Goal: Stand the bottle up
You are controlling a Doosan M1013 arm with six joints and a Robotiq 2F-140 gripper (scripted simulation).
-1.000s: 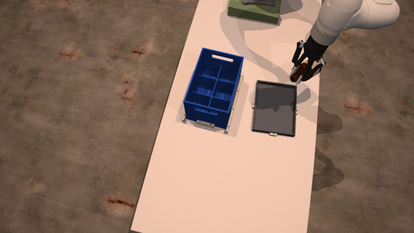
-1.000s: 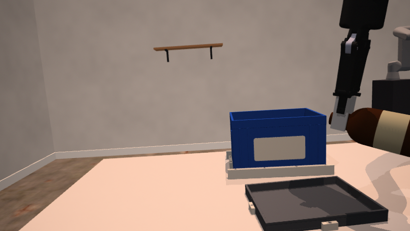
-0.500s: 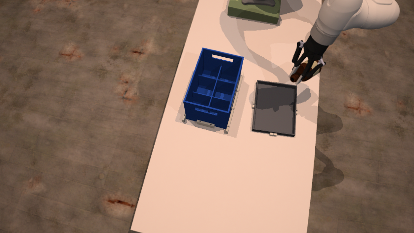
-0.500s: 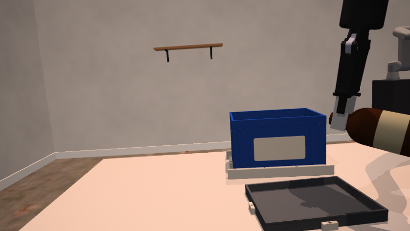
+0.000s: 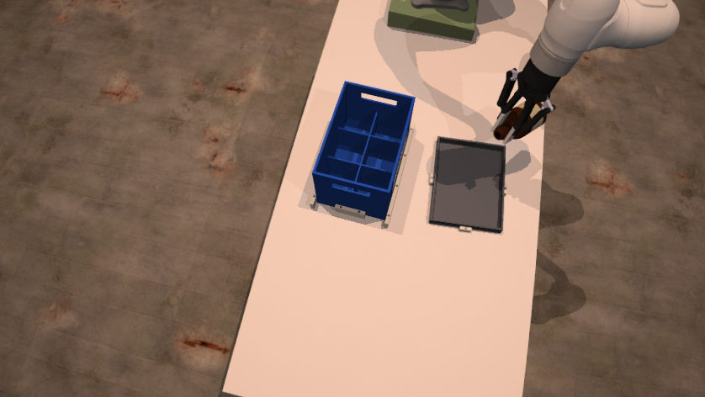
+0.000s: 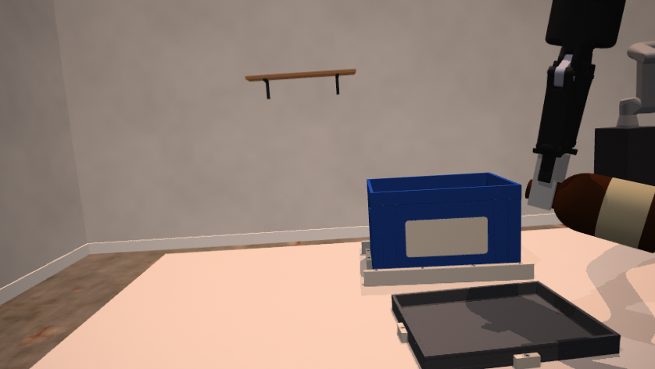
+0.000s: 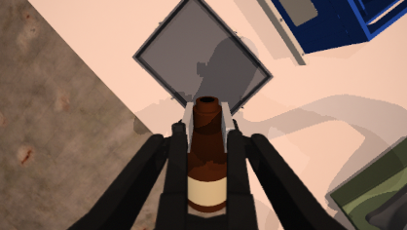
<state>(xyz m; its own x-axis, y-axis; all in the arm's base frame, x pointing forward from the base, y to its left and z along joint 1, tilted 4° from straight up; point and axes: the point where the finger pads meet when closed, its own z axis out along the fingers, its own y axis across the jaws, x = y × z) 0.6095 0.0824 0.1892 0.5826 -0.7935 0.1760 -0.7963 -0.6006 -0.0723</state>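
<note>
My gripper (image 5: 512,127) is shut on a brown bottle (image 5: 515,123) with a cream label and holds it in the air beyond the far end of the dark grey tray (image 5: 467,183). The bottle is tilted, close to lying level, with its open mouth towards the tray. In the wrist view the fingers clamp the neck of the bottle (image 7: 206,161), and the tray (image 7: 202,60) lies empty beyond it. In the side view the bottle (image 6: 600,208) hangs in the air beyond the tray (image 6: 502,323), with the gripper (image 6: 545,188) at its neck. The blue crate (image 5: 363,147) stands left of the tray.
The crate has several empty compartments and rests on a pale base (image 6: 446,274). A green box (image 5: 434,18) lies at the table's far end. The table's right edge (image 5: 540,207) runs close beside the tray and the bottle. A wall shelf (image 6: 300,75) hangs in the background.
</note>
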